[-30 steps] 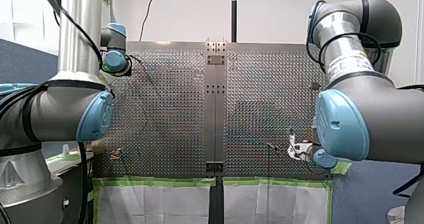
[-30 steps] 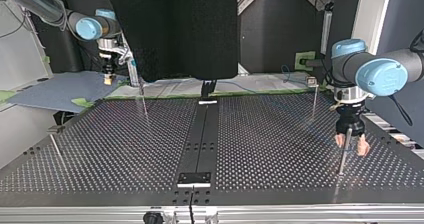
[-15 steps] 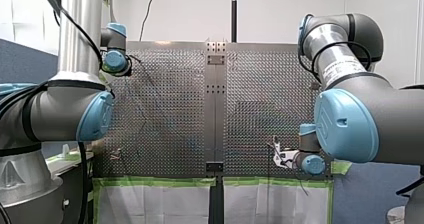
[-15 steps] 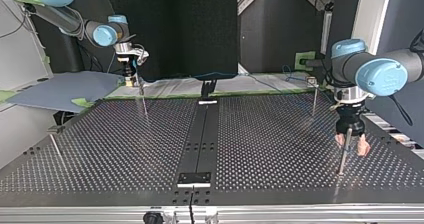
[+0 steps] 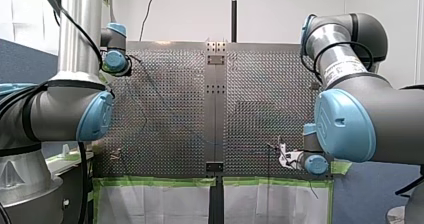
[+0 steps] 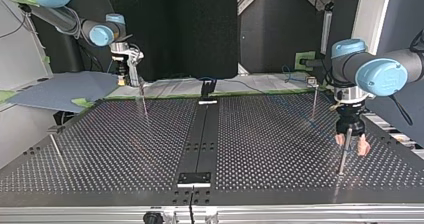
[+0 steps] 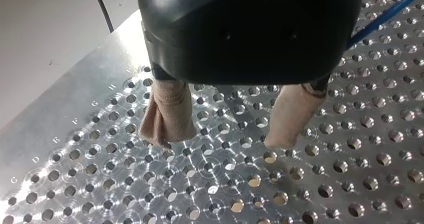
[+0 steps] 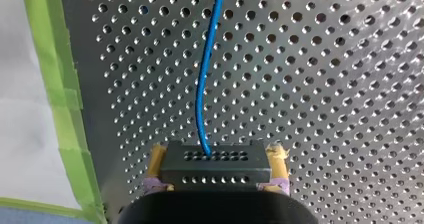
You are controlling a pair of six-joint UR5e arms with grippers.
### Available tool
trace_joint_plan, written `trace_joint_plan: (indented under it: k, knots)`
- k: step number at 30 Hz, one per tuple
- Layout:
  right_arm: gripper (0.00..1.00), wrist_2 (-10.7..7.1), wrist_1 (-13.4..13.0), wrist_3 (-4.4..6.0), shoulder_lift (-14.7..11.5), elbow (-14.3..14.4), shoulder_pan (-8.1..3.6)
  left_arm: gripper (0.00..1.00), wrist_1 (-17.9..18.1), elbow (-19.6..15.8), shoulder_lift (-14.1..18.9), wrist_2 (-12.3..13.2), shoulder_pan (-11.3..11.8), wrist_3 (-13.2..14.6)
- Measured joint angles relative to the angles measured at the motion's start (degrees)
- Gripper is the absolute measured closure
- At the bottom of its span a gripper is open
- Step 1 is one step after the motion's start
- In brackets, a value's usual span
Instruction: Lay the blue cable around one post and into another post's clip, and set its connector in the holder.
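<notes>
My right gripper [image 8: 216,156] is shut on a black connector block [image 8: 215,170] between its yellow pads. The blue cable [image 8: 204,79] runs from the block out ahead over the perforated table. In the top view this gripper [image 6: 125,76] hangs at the far left edge of the table, beside a thin post [image 6: 143,101]. My left gripper [image 6: 351,145] stands open at that view's right, its beige pads on either side of another post [image 6: 343,159]. The left wrist view shows its fingers [image 7: 167,119] spread apart with nothing held, and the blue cable [image 7: 382,13] passing beside them.
Another post [image 6: 313,99] has a clip on top and one more [image 6: 55,146] stands at the top view's left. A black holder plate [image 6: 195,178] sits on the centre rail near that view's front edge. Green tape [image 8: 60,84] lines the table's edge by my right gripper.
My right gripper carried the connector toward the top view's right, down beside the far-left post, then eased slightly back. My left arm has not moved.
</notes>
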Motion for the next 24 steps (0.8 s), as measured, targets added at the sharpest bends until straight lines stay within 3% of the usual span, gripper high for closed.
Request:
trace_joint_plan:
  k: [7, 14, 19, 24]
  knots:
    - [0.96, -0.57, -0.95, -0.03, -0.08, 1.17, -0.35, 0.0, 0.0, 0.0, 0.0, -0.13, 0.0, -0.01]
    - [0.96, -2.71, -2.57, 0.2, -1.01, 2.25, -0.76, 0.0, -0.13, 0.0, 0.0, -0.15, 0.0, -0.01]
    - [0.96, -3.05, -3.46, 1.68, -2.26, 2.97, -1.08, 0.0, -0.24, -0.01, 0.01, -0.2, 0.04, -0.21]
    - [0.96, -3.07, -3.8, 3.53, -2.46, 3.03, -1.18, 0.0, -0.6, -0.01, 0.01, -0.41, 0.33, -2.11]
